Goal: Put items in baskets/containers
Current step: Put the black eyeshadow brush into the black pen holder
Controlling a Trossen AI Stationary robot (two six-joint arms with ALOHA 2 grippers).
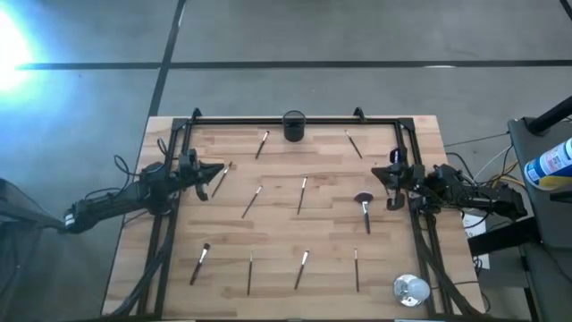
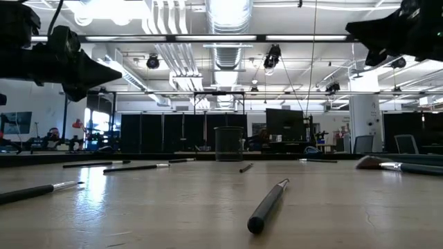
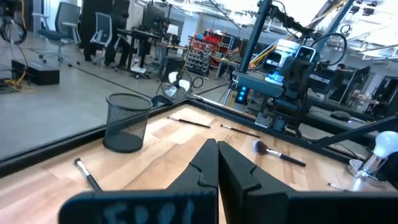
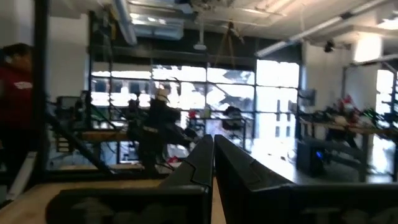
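Nearest the low camera lies a dark brush untouched on the table, cup upright at the far edge; left gripper and right gripper hover closed, empty: thin rolling handles risk missed pinches.

Strong glare is seen at the high view's upper left; ceiling lights are blown out; the right wrist view is blurred.

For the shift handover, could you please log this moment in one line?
left gripper: shut, empty, left edge | right gripper: shut, empty, right edge | brushes: scattered on table | cup: upright, far edge
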